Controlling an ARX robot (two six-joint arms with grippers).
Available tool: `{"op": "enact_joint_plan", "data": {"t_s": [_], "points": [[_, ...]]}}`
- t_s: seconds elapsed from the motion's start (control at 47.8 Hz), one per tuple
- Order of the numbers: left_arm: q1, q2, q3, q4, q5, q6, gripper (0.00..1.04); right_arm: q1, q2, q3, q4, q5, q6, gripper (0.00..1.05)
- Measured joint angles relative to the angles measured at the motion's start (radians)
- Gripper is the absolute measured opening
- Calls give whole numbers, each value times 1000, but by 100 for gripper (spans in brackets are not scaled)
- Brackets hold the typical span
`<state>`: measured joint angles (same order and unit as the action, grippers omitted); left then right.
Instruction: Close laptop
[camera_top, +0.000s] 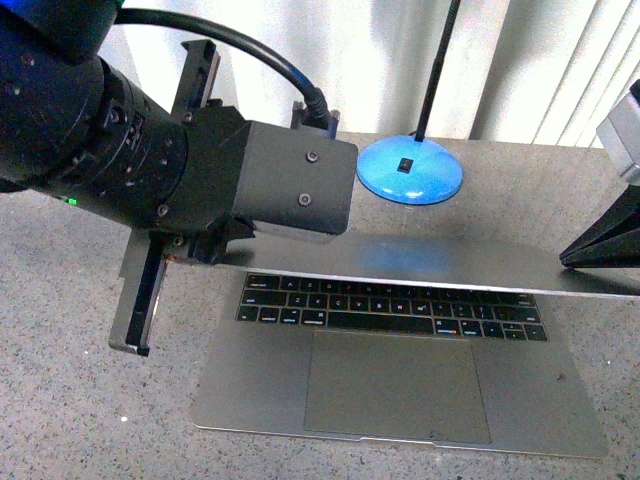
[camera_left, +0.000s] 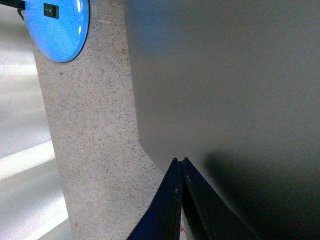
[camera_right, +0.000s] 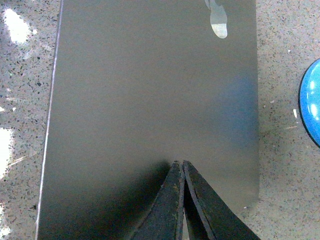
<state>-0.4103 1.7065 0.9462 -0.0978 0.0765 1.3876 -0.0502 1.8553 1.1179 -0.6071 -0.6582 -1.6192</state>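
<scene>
The silver-grey laptop (camera_top: 400, 385) lies on the speckled table with its black keys and large trackpad showing. Its lid (camera_top: 430, 262) is tilted far down over the keyboard, grey back upward. My left gripper (camera_left: 179, 160) is shut and empty, its tips on the lid (camera_left: 225, 75) next to a rounded corner. My right gripper (camera_top: 572, 259) is shut and empty, its tips (camera_right: 179, 163) resting on the lid's back (camera_right: 150, 90) near a side edge. The apple logo (camera_right: 218, 22) shows on the lid. The screen is hidden.
A blue round lamp base (camera_top: 410, 170) with a black pole (camera_top: 436, 70) stands just behind the laptop; it also shows in the left wrist view (camera_left: 57, 27) and the right wrist view (camera_right: 312, 105). White curtains (camera_top: 540, 60) hang behind the table.
</scene>
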Motion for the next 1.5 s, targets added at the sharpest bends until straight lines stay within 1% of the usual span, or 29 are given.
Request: {"op": "enact_joint_plan", "data": {"t_s": [0.564, 0.941, 1.275, 1.505], "points": [[-21, 38, -130, 125, 22, -65, 4, 7, 53, -127, 137, -18, 37, 3], [-78, 130, -237, 257, 40, -145, 4, 6, 130, -238, 273, -32, 79, 3], [-88, 142, -246, 275, 46, -163, 4, 3, 141, -256, 296, -39, 80, 3], [-75, 121, -235, 243, 51, -166, 4, 3, 132, -256, 294, -47, 95, 3]]}}
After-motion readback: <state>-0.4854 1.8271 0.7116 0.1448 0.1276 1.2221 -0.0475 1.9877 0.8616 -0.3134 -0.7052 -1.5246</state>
